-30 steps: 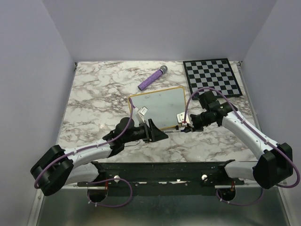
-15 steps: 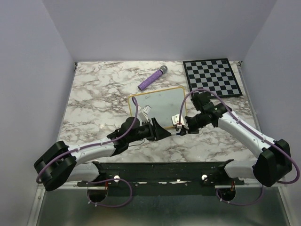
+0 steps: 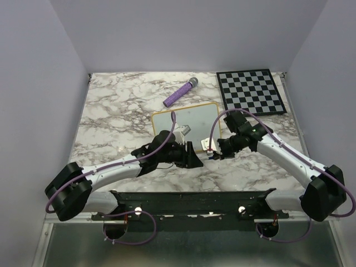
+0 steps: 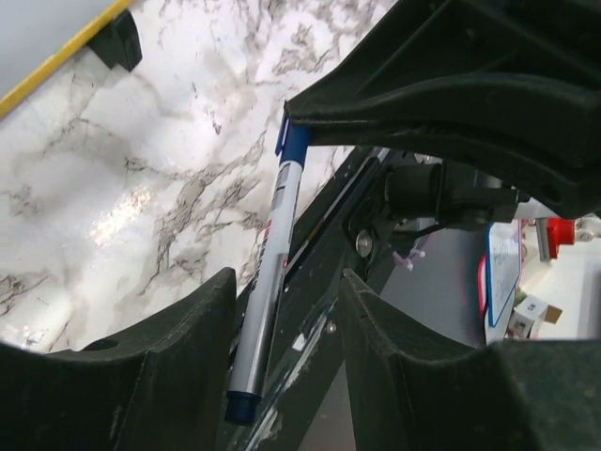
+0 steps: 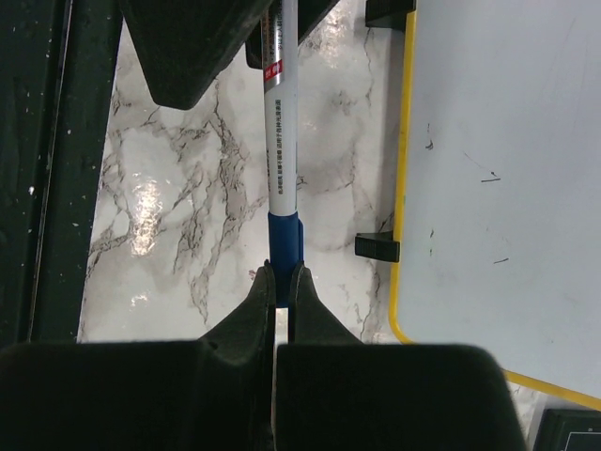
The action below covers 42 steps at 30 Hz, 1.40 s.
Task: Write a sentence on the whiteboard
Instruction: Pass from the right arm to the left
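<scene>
Seemingly loose, left pincer point(image 4: 286, 279) straddles the marker point(image 4: 279, 216).

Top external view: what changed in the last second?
The left tool swung right toward the right tool, and its jaws narrowed around the marker without touching it yet. The right tool stayed shut on the marker's blue end, barely shifting. The whiteboard, purple cylinder and checkered board did not move.
</scene>
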Available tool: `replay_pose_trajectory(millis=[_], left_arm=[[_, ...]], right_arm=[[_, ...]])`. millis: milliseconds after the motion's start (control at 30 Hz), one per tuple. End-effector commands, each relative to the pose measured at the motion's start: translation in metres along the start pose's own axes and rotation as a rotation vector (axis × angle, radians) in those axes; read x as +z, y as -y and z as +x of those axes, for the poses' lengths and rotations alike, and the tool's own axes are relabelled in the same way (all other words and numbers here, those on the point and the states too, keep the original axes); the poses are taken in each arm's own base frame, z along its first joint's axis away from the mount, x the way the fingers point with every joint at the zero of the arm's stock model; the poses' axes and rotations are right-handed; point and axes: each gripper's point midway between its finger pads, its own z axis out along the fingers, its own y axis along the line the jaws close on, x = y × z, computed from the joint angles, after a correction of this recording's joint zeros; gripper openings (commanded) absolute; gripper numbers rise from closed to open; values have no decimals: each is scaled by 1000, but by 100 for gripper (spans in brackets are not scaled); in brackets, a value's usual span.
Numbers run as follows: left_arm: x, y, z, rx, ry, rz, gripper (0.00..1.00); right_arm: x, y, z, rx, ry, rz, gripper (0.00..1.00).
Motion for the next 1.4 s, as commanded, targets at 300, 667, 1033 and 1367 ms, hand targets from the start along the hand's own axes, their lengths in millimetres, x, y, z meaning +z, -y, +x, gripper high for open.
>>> replay_pose_trajectory(millis=[300,667,1033,1367], left_arm=[[3,2,9,39,-80,0,51],[5,1,11,35,-90,4,43],[6,6,11,27,-86,40,36],[8,4,16,24,-106,52,7]], right_arm=[[3,-5,-1,-59,-16,-1,1],[7,-8,-2,-71,-11,-12,1],[10,-8,-4,-76,-9,-17,1],[11,-10,-5,-75,2,-18,1]])
